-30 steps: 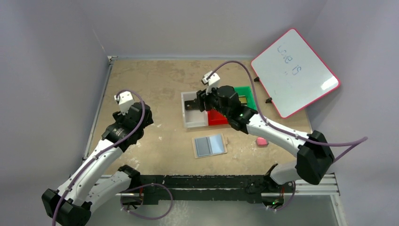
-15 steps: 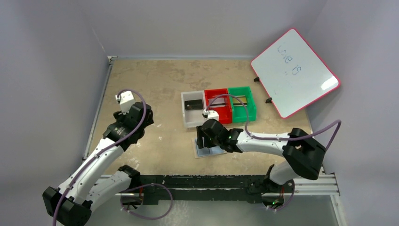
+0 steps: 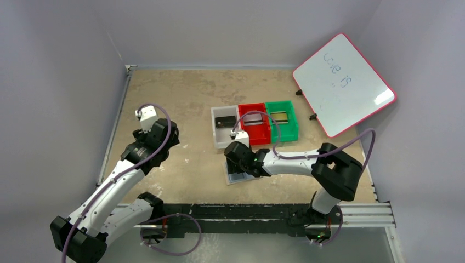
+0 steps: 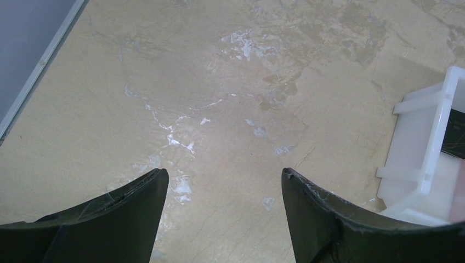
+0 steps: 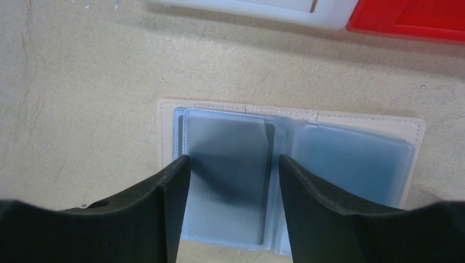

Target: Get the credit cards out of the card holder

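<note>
The card holder (image 5: 373, 123) lies open on the table, beige edge around blue-grey clear pockets; in the top view the card holder (image 3: 244, 177) peeks out under my right arm. A grey credit card (image 5: 225, 148) shows through its left pocket. My right gripper (image 5: 234, 161) is open and hovers low over that pocket, one fingertip at each side; I cannot tell whether it touches. A black card (image 3: 224, 121), a silvery card (image 3: 252, 121) and a gold card (image 3: 278, 116) lie in the bins. My left gripper (image 4: 225, 175) is open and empty over bare table at the left.
White bin (image 3: 217, 138), red bin (image 3: 255, 135) and green bin (image 3: 286, 131) stand in a row just beyond the card holder. A pink-framed whiteboard (image 3: 342, 82) leans at the back right. In the left wrist view the white bin (image 4: 425, 164) is at the right.
My right arm has swung from above the bins toward me and come down over the card holder's left pocket. The left arm has not moved.
</note>
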{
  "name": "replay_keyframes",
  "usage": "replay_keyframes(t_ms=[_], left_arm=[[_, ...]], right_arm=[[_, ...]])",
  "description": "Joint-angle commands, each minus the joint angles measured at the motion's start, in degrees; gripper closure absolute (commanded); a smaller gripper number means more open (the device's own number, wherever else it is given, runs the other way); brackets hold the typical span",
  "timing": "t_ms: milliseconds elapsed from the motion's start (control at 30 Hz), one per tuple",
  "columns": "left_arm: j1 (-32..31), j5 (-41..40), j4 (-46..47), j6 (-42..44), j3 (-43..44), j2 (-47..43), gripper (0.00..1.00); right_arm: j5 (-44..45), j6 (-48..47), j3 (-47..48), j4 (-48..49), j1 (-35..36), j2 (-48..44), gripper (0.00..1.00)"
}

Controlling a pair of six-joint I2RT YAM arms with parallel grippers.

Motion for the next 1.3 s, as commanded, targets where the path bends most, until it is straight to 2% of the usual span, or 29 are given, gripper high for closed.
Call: replay_keyframes(t_ms=[0,167,300,467,567,800,933,1100,1267], left_arm=[[0.32,-0.69,0.78,0.04,0.54,-0.26,0.25],[0.33,-0.69,0.78,-0.04,0.64,-0.36,0.25],[0.33,-0.64,0.77,-0.03,0.48,-0.57,0.25],[0.33,-0.51,0.91,0.03,0.43,-0.50,0.25],[0.31,-0.13,1.07,0.06,0.35,-0.41,0.25],[0.33,5.35,3.83,2.15,-0.72,0.21,0.25],[0.33,8.68,4.37,2.97,-0.23,2.46,0.26],[0.32,19.62,10.11,1.77,-3.02,2.42,0.26],[0.13,38.47,25.97,-5.34,-11.98,1.77,0.29]], right_arm=[[5.37,2.18,2.45,-5.68,1.68,3.97,0.39],[8.89,2.76,4.83,-9.55,3.44,7.04,0.45],[9.39,2.84,5.08,-9.56,3.78,7.66,0.57],[7.79,3.61,4.13,-8.37,3.78,7.26,0.66],[5.87,3.51,2.89,-6.25,3.70,6.78,0.72],[0.21,3.22,-1.15,2.32,1.85,4.26,1.00],[-4.61,3.46,-4.84,7.97,-1.17,2.53,1.00],[-14.28,3.80,-11.94,18.95,-6.54,-1.62,1.00],[-17.91,6.87,-17.38,25.79,-9.62,-3.57,1.00]])
